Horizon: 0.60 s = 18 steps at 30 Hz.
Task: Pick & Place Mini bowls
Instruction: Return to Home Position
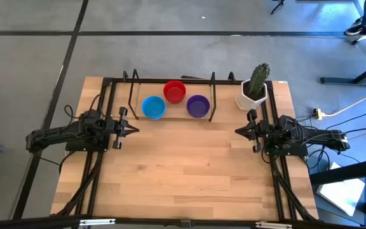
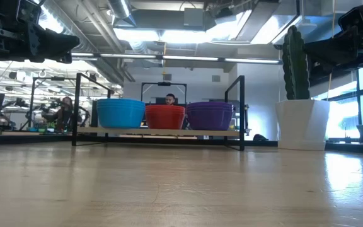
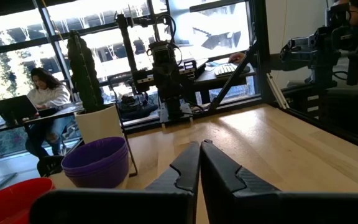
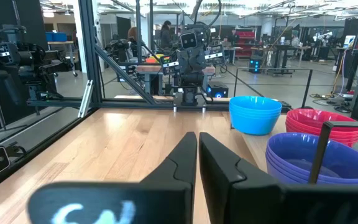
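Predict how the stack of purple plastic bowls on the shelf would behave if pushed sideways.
The stack of purple plastic bowls probably slides as one light unit, since the bowls nest. Its wide, low shape makes tipping unlikely. The wooden shelf shows no front lip, so it might skid off.

Blue, red and purple on pale wood
We see three plain, unpatterned stacks on the black-framed shelf (image 2: 169, 132): bright blue bowls (image 1: 153, 107), red bowls (image 1: 175, 91) and deep purple bowls (image 1: 197, 105). The table (image 1: 189, 165) is light honey-coloured wood in jointed strips. A dark green ribbed cactus (image 1: 258, 79) stands in a white pot (image 1: 250, 100). The left pincer (image 1: 134, 129) and right pincer (image 1: 238, 131) are black, and the floor (image 1: 30, 63) is grey crossed by dark lines
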Each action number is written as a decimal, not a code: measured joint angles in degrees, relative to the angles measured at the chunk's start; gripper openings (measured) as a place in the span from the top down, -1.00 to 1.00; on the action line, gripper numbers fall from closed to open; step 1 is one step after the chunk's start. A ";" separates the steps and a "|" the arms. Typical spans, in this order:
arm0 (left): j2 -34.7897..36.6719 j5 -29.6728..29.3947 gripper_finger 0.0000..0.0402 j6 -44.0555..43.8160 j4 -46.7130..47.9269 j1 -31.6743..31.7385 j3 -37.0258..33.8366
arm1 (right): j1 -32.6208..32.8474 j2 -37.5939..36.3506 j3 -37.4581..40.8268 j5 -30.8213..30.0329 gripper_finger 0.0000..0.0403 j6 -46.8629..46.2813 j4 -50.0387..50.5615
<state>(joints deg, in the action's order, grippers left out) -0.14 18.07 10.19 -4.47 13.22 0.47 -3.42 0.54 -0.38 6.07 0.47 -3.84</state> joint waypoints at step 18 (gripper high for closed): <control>0.02 0.00 0.95 -0.01 0.00 -0.01 0.01 | 0.00 -0.02 0.00 0.00 0.90 -0.02 -0.02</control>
<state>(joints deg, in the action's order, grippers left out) -0.12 18.07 10.17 -4.47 13.21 0.48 -3.42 0.52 -0.38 6.07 0.45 -3.86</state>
